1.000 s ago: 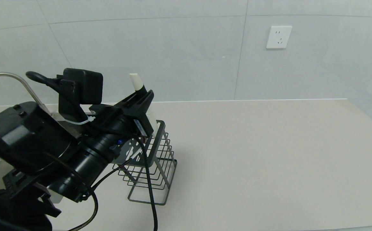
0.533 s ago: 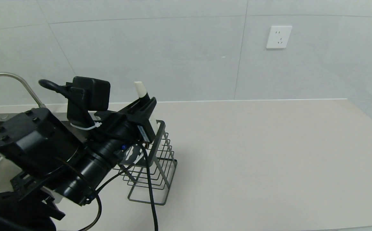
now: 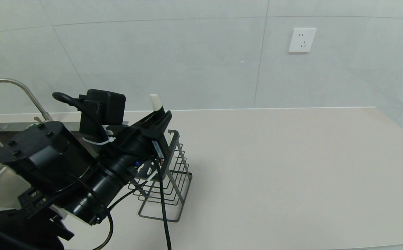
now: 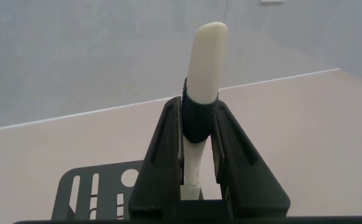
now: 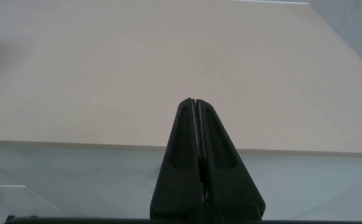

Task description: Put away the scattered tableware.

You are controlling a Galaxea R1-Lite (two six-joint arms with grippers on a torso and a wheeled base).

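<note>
Sinking toward the wire rack (image 3: pixel 178 163), the left gripper (image 4: pixel 199 118) is pinching a white-handled utensil (image 4: pixel 205 56) for stowing, while the right gripper (image 5: pixel 196 109) is keeping its fingers pressed together.

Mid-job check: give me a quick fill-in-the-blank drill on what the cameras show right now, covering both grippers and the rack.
1. The left gripper is ____ on a cream-white utensil handle.
2. The handle's tip points ____, away from the dark wire rack below it.
3. The right gripper is shut and holds ____.
4. The curved steel faucet stands on the robot's ____ side.

Missing words: shut; up; nothing; left.
</note>
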